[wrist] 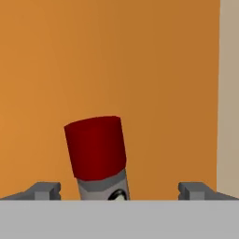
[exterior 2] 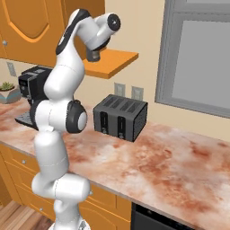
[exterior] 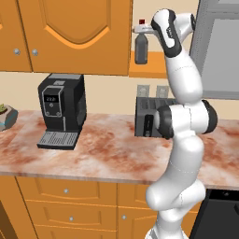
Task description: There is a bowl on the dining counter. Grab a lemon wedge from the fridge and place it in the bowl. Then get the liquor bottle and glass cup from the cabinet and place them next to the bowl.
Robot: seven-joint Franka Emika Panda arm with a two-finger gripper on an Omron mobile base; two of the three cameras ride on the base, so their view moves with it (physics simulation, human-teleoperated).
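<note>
The liquor bottle (exterior: 141,48) is grey with a red cap (wrist: 95,145) and stands upright on an open orange shelf (exterior: 151,69) beside the wall cabinet. My gripper (exterior: 141,29) is raised to the bottle's neck, open. In the hand view the cap rises between the two fingertips (wrist: 46,190), with a clear gap on each side, so the gripper (wrist: 120,190) touches nothing. From the right base view my hand covers most of the bottle, and just its dark lower body (exterior 2: 93,55) shows on the shelf (exterior 2: 112,60).
A black coffee machine (exterior: 60,109) and a dark toaster (exterior: 148,117) stand on the marble counter (exterior: 102,149) below the shelf. A potted plant (exterior: 4,116) sits at the far left. Closed orange cabinet doors (exterior: 70,32) hang left of the shelf, and a grey window frame (exterior 2: 197,58) is to its right.
</note>
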